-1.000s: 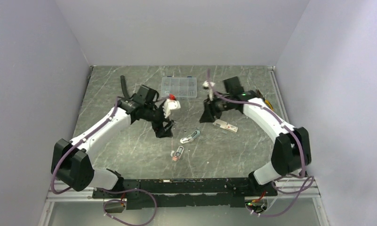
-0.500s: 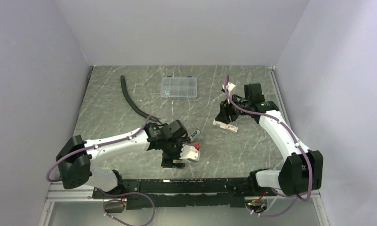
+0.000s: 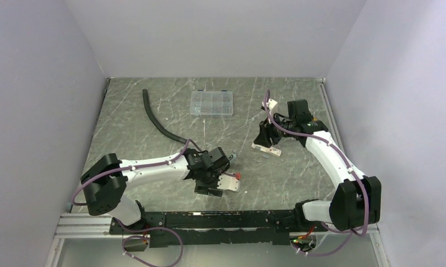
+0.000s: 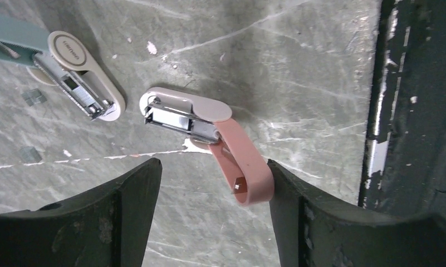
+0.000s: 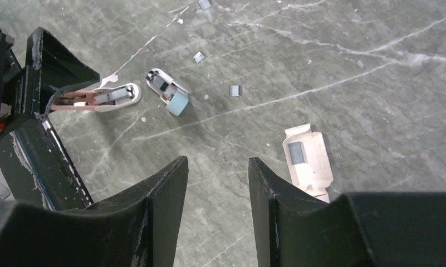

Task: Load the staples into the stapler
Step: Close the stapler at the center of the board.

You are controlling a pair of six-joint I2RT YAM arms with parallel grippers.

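A pink mini stapler point(image 4: 195, 119) lies swung open on the table, its pink arm point(image 4: 244, 175) pointing toward me. My left gripper point(image 4: 213, 164) is open and low over it; the arm's tip lies between the fingers, close to the right finger point(image 4: 304, 211). A grey-teal mini stapler point(image 4: 70, 64) lies beside it, also open point(image 3: 227, 161). Tiny grey staples point(image 4: 35, 97) lie loose near it; more show in the right wrist view point(image 5: 234, 90). My right gripper point(image 5: 216, 161) is open and empty above bare table, next to a white carton point(image 5: 308, 158) holding a grey staple strip point(image 5: 296, 152).
A clear compartment box point(image 3: 211, 103) stands at the back middle. A black hose point(image 3: 156, 119) curves across the back left. The black rail at the table's near edge point(image 4: 415, 111) is just beside my left gripper point(image 3: 212, 181). My right gripper point(image 3: 265, 136) hovers at mid right.
My left arm swung from the table's middle down to the near edge and settled over the pink stapler. My right arm pulled back to the right, then stayed still.
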